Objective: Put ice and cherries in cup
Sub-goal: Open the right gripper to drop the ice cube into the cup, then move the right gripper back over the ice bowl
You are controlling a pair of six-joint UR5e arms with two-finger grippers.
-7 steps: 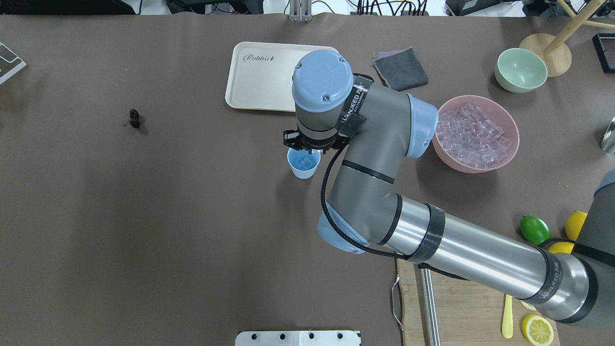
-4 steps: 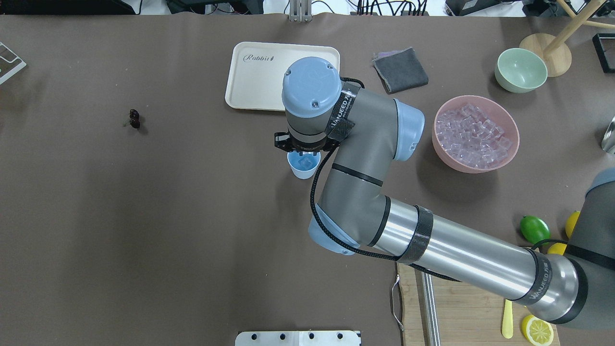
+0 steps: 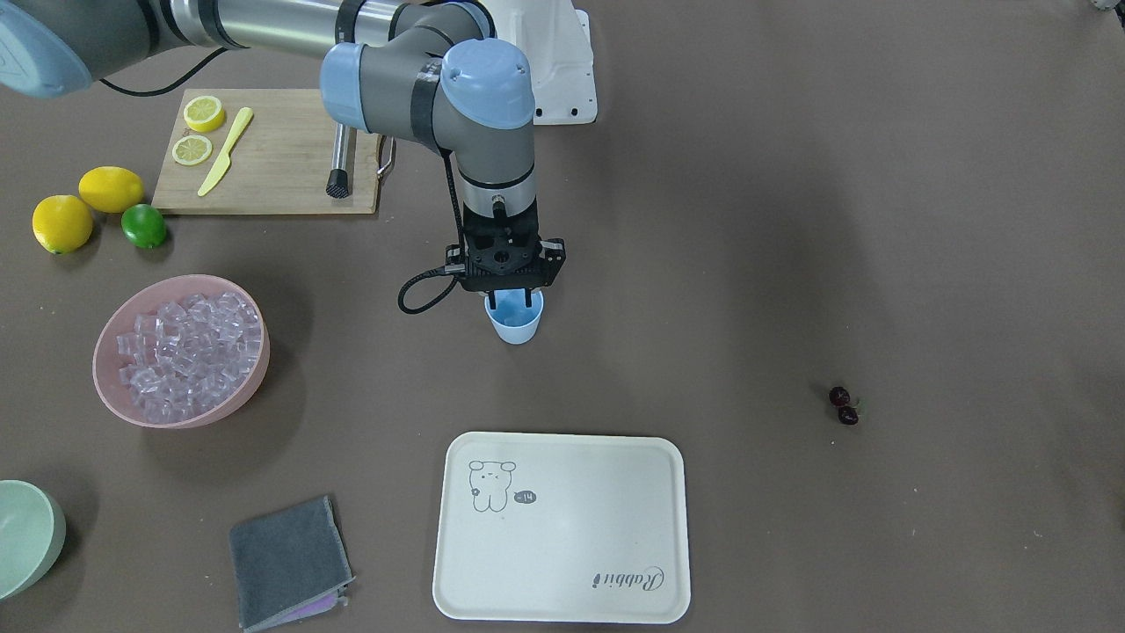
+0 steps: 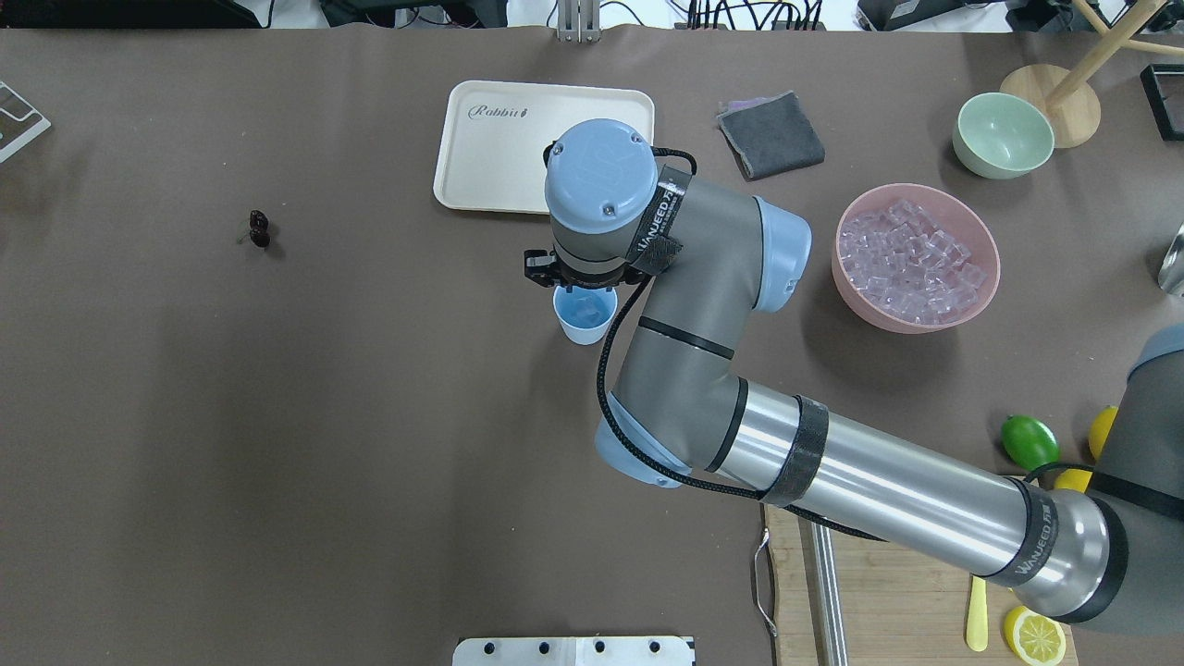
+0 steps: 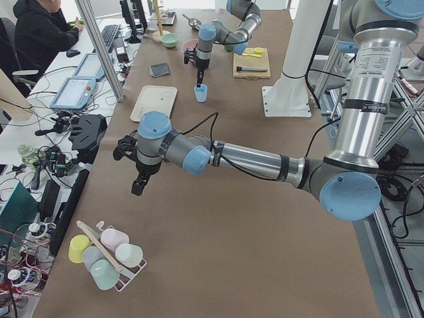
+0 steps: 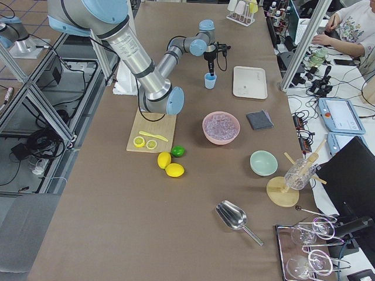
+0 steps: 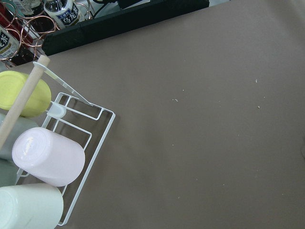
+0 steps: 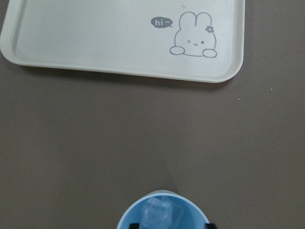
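Cup (image 4: 585,335) stands upright, mouth up, ice cube (image 8: 157,212) inside. Right gripper (image 3: 511,306) is right over it, fingers apart, nudged slightly toward the cherries (image 4: 258,228) since a second ago. Left gripper (image 5: 136,190): can't tell.

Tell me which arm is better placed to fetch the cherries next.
Left, probably. The cherries lie on the robot's left half of the table, far from the right tool, which sits over the cup holding ice. The left tool hovers over that side.

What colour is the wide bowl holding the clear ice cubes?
The wide plastic bowl is pale pink; the exterior front-facing view shows it best.
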